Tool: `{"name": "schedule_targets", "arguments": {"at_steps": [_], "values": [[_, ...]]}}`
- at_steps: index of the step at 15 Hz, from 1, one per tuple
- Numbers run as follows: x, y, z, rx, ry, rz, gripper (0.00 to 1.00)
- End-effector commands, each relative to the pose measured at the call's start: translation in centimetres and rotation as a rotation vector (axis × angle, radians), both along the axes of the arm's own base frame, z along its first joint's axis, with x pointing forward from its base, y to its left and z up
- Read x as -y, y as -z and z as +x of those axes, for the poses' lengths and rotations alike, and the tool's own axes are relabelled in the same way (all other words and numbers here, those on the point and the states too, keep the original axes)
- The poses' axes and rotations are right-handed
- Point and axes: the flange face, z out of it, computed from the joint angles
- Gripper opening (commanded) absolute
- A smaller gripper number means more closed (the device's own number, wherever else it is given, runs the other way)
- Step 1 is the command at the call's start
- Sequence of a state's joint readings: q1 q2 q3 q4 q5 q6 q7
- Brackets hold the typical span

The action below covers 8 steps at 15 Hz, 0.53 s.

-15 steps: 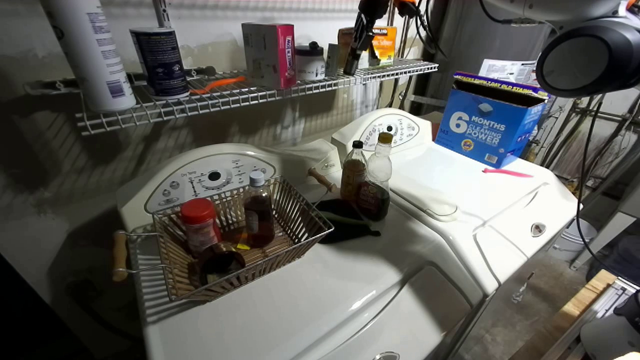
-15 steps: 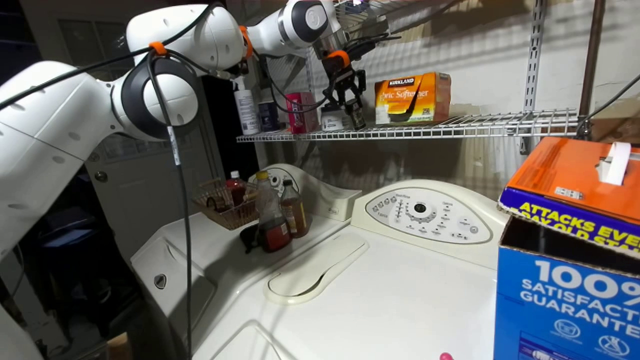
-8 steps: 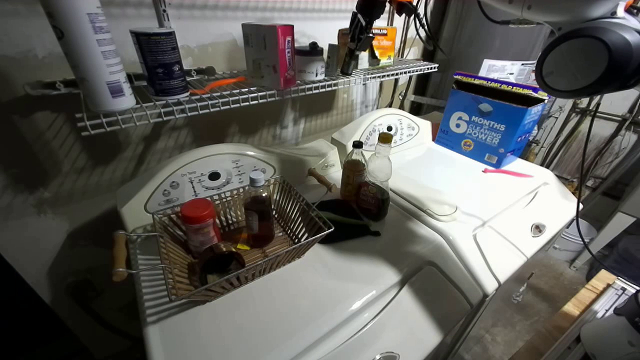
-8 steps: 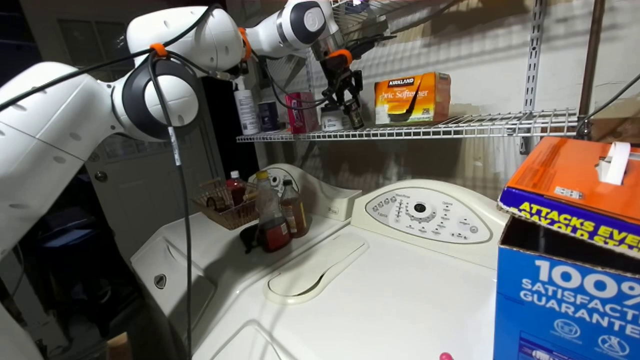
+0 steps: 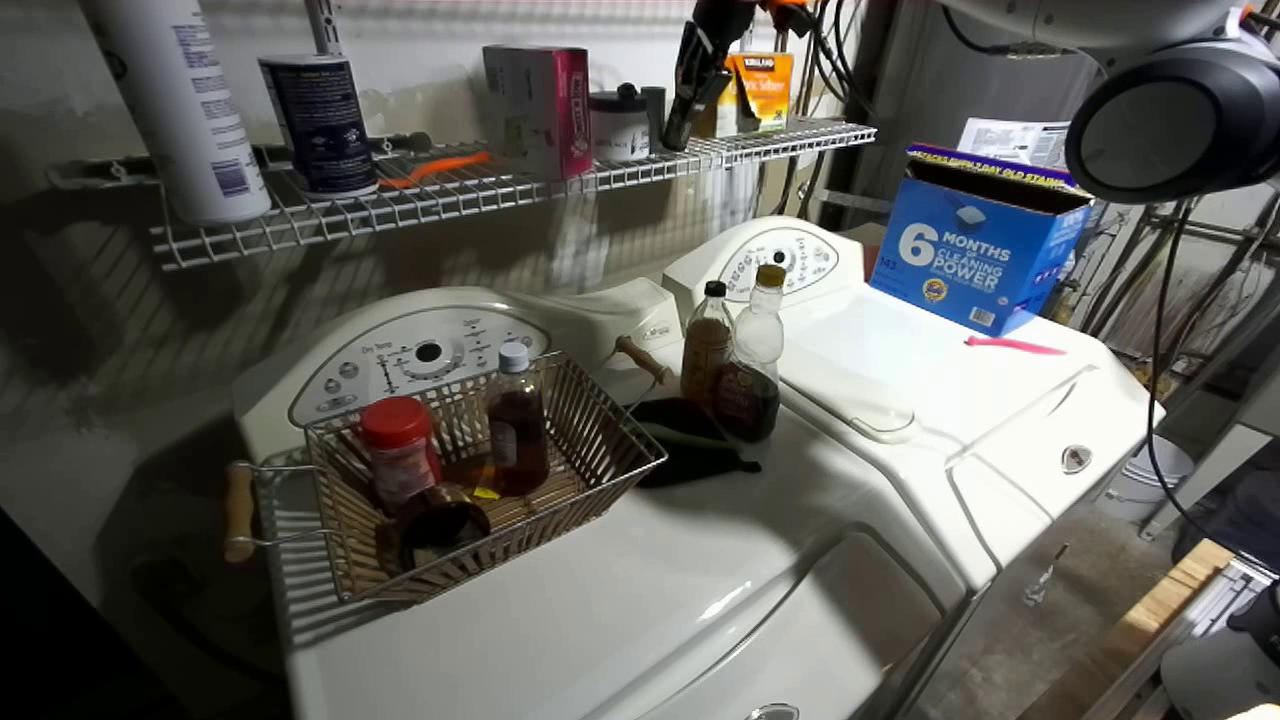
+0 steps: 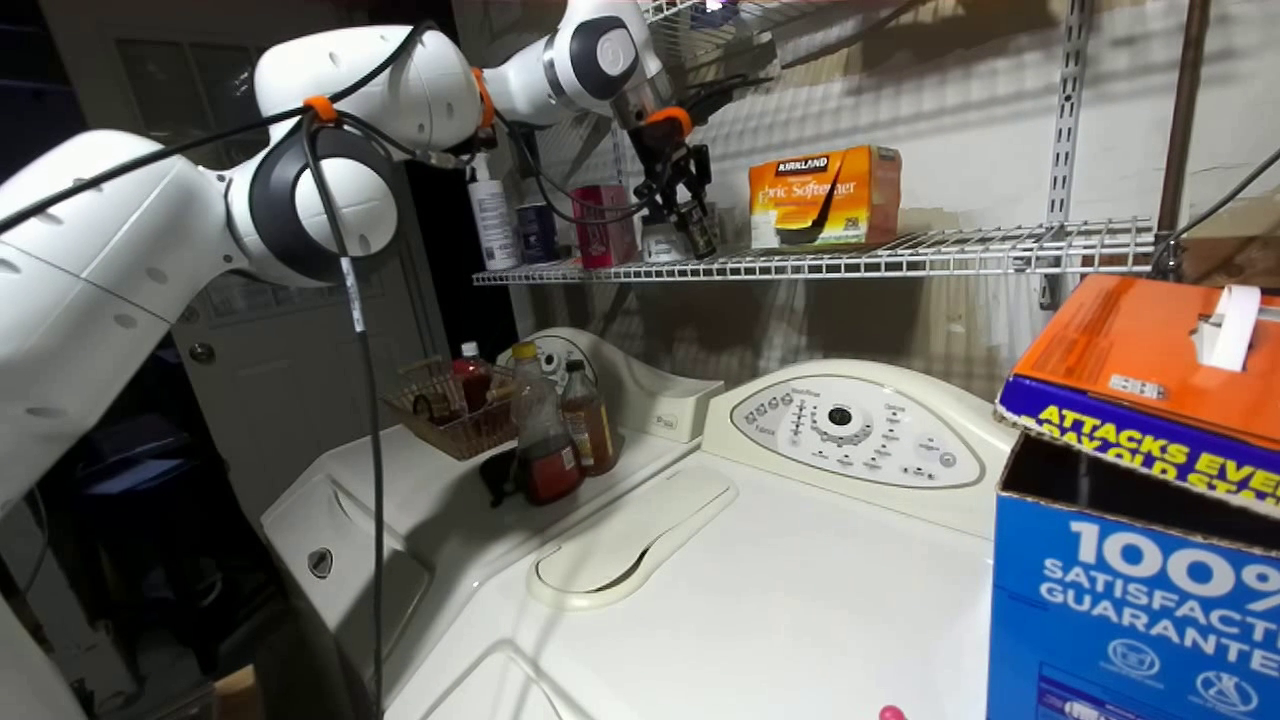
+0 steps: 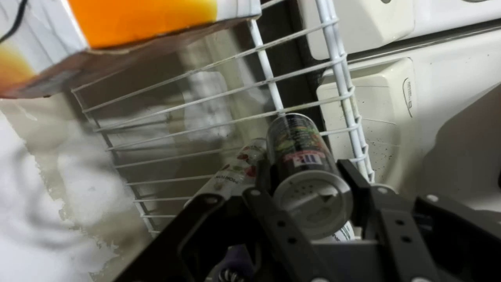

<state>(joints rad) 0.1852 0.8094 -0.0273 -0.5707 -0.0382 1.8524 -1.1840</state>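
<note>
My gripper (image 7: 307,166) is shut on a dark seasoning shaker (image 7: 299,143) with a white lid, and its black fingers press the shaker's two sides. The lid faces the wrist camera. In an exterior view the shaker (image 6: 698,232) is tilted just above or at the wire shelf (image 6: 960,262); I cannot tell if it touches. Beside it in the wrist view is a white container with red fruit print (image 7: 235,172). The gripper is near a white jar with a black lid (image 5: 620,130). An orange fabric softener box (image 6: 825,195) stands on the shelf's other side.
A pink box (image 5: 540,112), a dark blue can (image 5: 318,125) and a tall white bottle (image 5: 185,110) stand along the shelf. Below, a wire basket (image 5: 600,500) and two bottles (image 5: 755,375) sit on one appliance. A blue box (image 5: 985,240) stands on the other.
My gripper and the shaker in it have moved a little to the left in both exterior views, toward the white jar and away from the orange box. The arm has shifted slightly.
</note>
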Motion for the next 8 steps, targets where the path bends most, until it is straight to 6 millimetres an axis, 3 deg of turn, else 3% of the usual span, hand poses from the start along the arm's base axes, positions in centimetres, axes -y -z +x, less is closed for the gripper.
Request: {"name": "schedule_targets", "arguments": {"at_steps": [1, 8], "values": [[-2.3, 1.7, 0.5, 0.009, -0.024, -0.014, 0.2], [-3.7, 1.7, 0.1, 0.005, -0.005, -0.036, 0.2]]}}
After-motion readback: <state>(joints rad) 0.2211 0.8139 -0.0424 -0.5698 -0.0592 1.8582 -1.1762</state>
